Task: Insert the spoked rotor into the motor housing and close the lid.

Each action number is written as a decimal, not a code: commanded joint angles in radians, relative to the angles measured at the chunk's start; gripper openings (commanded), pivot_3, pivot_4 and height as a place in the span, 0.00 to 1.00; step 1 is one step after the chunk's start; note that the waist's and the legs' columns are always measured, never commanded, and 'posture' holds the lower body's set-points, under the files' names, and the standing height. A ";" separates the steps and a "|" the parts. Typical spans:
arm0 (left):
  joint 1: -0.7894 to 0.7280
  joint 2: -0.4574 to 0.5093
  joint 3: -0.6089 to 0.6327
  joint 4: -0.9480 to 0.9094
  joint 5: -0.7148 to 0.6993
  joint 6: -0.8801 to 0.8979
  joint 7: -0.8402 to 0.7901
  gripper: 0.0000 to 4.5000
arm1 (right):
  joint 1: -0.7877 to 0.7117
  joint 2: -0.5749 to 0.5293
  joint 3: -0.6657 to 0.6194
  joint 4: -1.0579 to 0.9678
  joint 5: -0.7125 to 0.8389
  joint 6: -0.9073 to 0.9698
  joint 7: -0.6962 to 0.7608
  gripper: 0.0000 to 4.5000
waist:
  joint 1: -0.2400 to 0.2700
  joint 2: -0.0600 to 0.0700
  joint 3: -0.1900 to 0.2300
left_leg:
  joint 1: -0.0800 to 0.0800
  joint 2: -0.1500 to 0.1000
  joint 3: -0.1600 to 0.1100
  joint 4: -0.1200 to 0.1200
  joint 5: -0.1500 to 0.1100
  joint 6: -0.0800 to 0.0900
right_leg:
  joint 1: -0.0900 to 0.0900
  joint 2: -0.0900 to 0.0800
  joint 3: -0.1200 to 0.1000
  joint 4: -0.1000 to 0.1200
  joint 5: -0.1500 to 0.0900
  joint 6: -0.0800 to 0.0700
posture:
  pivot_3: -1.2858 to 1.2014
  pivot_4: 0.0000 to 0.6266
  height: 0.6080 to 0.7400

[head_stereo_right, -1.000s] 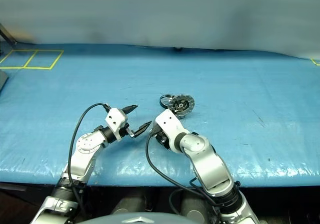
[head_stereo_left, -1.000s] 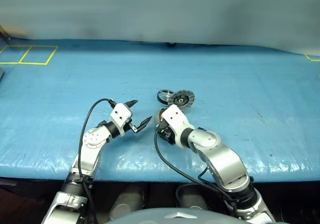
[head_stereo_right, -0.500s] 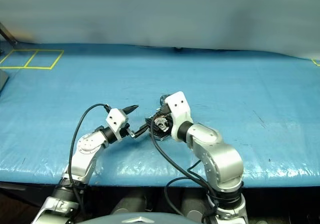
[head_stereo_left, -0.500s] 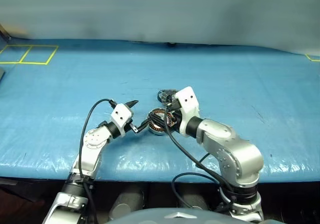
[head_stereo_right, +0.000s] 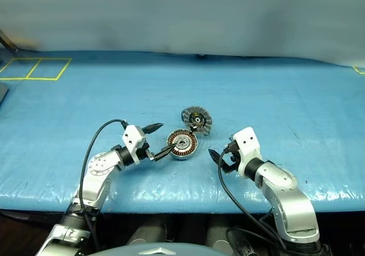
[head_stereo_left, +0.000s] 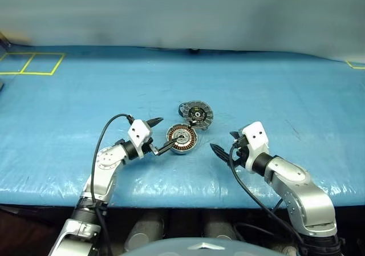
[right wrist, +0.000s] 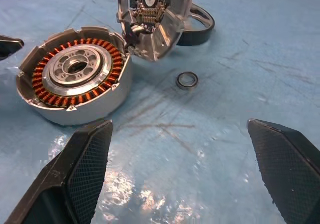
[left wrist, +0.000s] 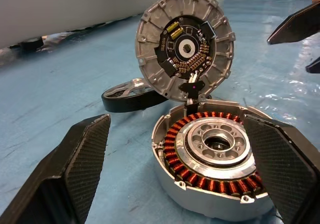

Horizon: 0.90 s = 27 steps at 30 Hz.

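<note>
Small ring (right wrist: 187, 80) beside motor housing (right wrist: 75, 79) in right wrist view; both claws apart.

Robot lab: blue-covered bench (head_stereo_left: 85, 85), yellow tape squares (head_stereo_left: 31, 62), grey wall

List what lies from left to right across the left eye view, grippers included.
Left gripper → housing → lid, propped just behind it → right gripper.
</note>
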 commanded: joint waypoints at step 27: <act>0.153 0.078 0.123 -0.148 -0.079 0.011 0.041 1.00 | -0.279 0.151 0.139 0.679 -0.123 -0.540 -0.082 0.96 | -0.010 0.001 0.001 | 0.002 0.000 0.000 -0.002 0.001 -0.002 | -0.001 0.001 0.002 0.001 0.000 -0.002 | 0.52 0.24 1.00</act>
